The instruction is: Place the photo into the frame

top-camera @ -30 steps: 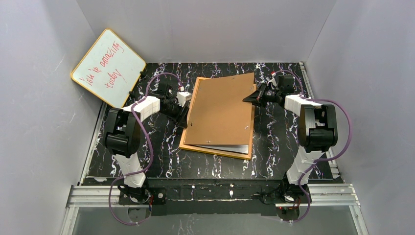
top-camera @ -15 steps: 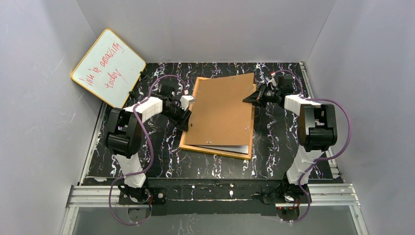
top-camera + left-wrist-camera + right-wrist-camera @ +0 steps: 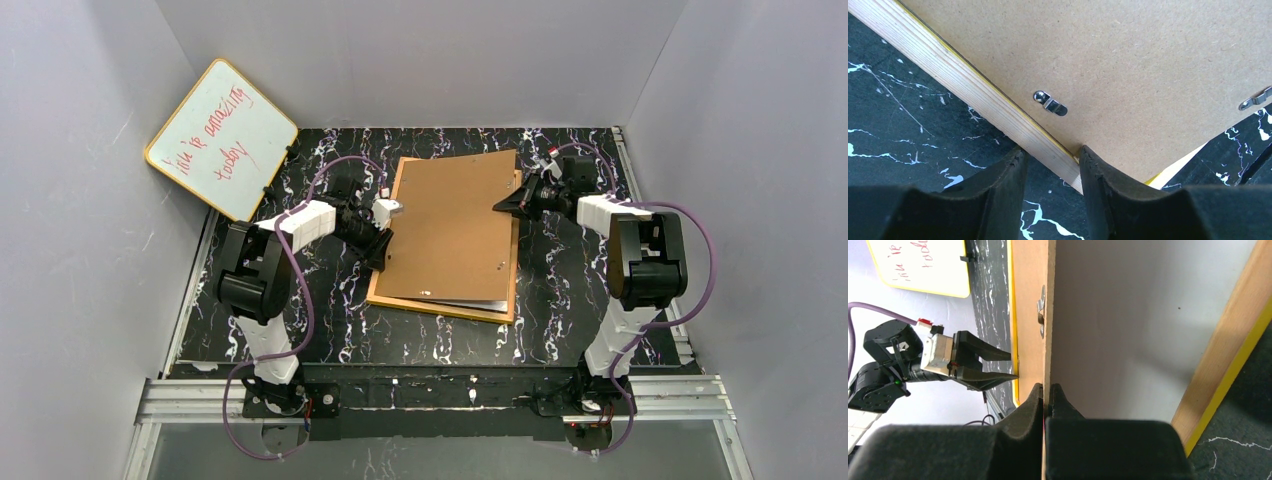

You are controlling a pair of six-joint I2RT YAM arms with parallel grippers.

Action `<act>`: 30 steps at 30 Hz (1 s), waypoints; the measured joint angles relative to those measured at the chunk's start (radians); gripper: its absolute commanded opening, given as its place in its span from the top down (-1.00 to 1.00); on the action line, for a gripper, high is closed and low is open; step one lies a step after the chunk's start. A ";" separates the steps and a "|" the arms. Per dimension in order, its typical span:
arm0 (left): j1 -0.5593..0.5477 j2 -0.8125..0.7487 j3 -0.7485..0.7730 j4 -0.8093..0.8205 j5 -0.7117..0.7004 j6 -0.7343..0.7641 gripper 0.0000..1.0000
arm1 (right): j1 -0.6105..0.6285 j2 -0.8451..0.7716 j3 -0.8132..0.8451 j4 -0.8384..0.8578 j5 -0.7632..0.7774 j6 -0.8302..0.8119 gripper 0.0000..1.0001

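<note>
From above, the frame [image 3: 430, 306] lies back-up on the table [image 3: 560, 300], its long axis running away from my bases. The brown backing board [image 3: 450, 225] rests over it, slightly askew. My right end effector [image 3: 500, 204] sits at the board's right edge, toward the far end. My left end effector [image 3: 378, 243] is across from it at the frame's left rail. Both forearms reach out and angle inward, wrists turned toward each other. A pale sliver under the board's near edge is, I judge, the photo [image 3: 470, 301].

Through my left wrist camera, the frame's wooden rail runs diagonally between my two fingers, off ahead and to the left. One finger is on the table side, the other on the board side. The gap is narrow, hardly wider than the rail, and I cannot tell whether the pads bite yet. A metal turn clip [image 3: 1050, 103] sits just ahead of my tips.

Through my right wrist camera, my fingers are pressed together on the board's thin edge, holding that side raised. Just right of my tips a plain white sheet lies inside the frame, with the frame's right rail beyond it. So the photo sits in place beneath the board. The coming move is mine on the right: square the board to the frame's long axis and lower it, while the left steadies the rail.
</note>
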 measured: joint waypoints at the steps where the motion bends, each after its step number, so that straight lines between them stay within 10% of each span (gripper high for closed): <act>1: 0.000 0.000 0.000 0.000 0.001 0.000 0.22 | 0.000 0.000 -0.005 0.003 0.004 0.000 0.97; 4: 0.001 0.000 0.000 0.000 0.002 -0.002 0.23 | 0.002 0.000 -0.017 0.004 0.020 0.000 0.86; 19: 0.002 0.000 0.000 -0.005 0.005 -0.008 0.32 | 0.118 0.034 0.104 -0.266 0.442 -0.192 -0.96; 30: -0.001 -0.001 0.000 -0.001 0.013 -0.010 0.38 | 0.170 0.002 0.159 -0.434 0.627 -0.248 -0.97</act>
